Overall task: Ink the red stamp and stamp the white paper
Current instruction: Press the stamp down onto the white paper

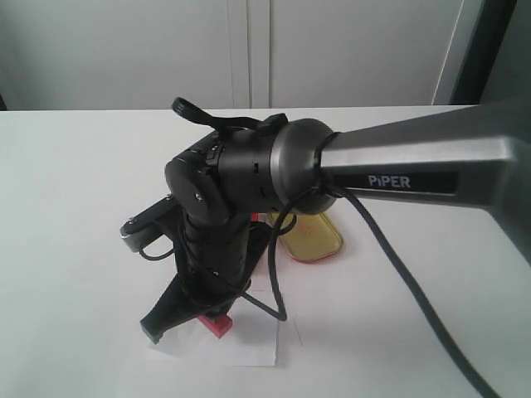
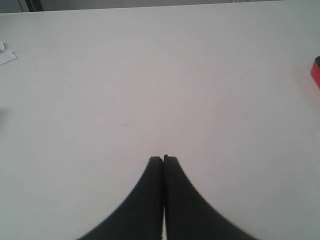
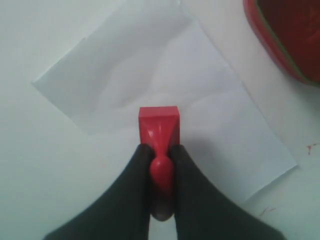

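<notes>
My right gripper [image 3: 161,150] is shut on the knob of the red stamp [image 3: 158,125]. The stamp's square base rests on or just above the white paper [image 3: 165,80], which lies wrinkled on the table. In the exterior view the same stamp [image 1: 219,324] shows below the right arm's wrist, over the white paper [image 1: 249,344] near the front edge. My left gripper [image 2: 163,159] is shut on nothing over bare table. It is out of the exterior view.
The red ink-pad tin [image 3: 287,35] lies beside the paper. In the exterior view the gold-lined tin lid [image 1: 310,235] sits behind the arm. A red edge [image 2: 315,72] shows in the left wrist view. The right arm [image 1: 398,170] crosses the table.
</notes>
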